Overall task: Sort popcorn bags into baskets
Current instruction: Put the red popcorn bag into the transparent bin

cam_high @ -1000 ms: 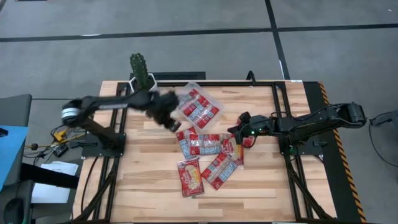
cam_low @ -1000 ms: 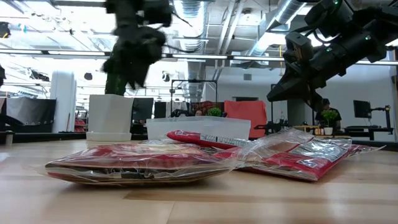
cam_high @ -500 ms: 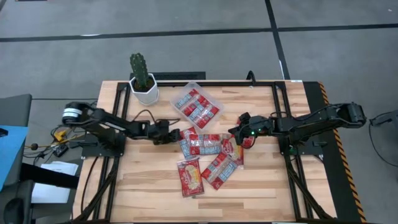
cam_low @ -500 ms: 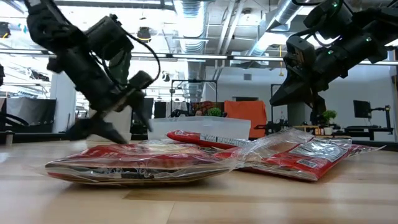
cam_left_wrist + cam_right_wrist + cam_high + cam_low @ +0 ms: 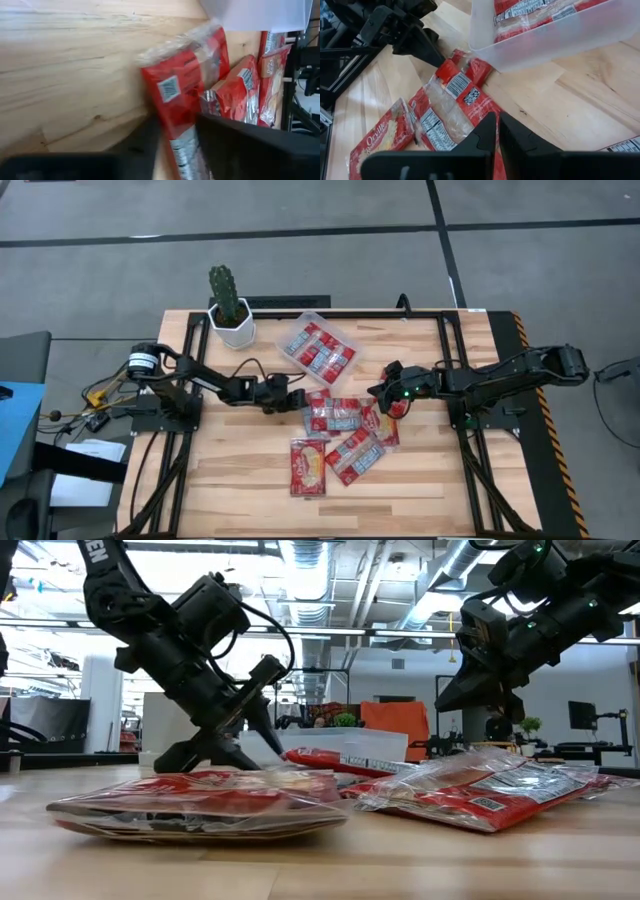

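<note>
Left gripper (image 5: 297,399) is down at table level, at the left edge of the loose pile. Its fingers (image 5: 250,145) stand apart, straddling the end of one bag (image 5: 187,95); they have not closed on it. Right gripper (image 5: 383,397) hangs above the right side of the pile, fingers nearly together with only a narrow slit between them, holding nothing.

Tray (image 5: 297,330) sits toward the back of the table (image 5: 230,480), just beyond the pile and beside a potted cactus (image 5: 229,305). It already holds a few bags. The remaining bags (image 5: 340,430) lie overlapping in a loose heap at mid-table, one nearest the front edge lying slightly apart.

Handling, as judged: the packets look light, flat and soft, in glossy film that is likely slippery and will flex and droop when lifted. The crimped end seam is the stiffest part; a pinch there, or across a short edge, appears soundest. Overlap means a neighbouring bag may drag along.
</note>
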